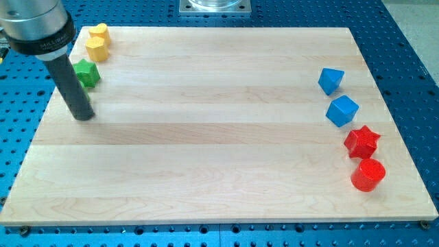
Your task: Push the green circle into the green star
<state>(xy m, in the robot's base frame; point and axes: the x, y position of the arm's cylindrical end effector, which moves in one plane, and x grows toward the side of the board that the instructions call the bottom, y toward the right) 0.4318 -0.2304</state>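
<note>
A green star-shaped block lies near the board's upper left corner, its left side partly hidden by my rod. Only part of the green circle shows in this view, just below the green star; the rest is behind the rod. My tip rests on the wooden board, just below and slightly left of the green star, a short gap away.
Two yellow blocks sit just above the green star. At the view's right are two blue blocks, a red star and a red cylinder. The board's left edge is close to my tip.
</note>
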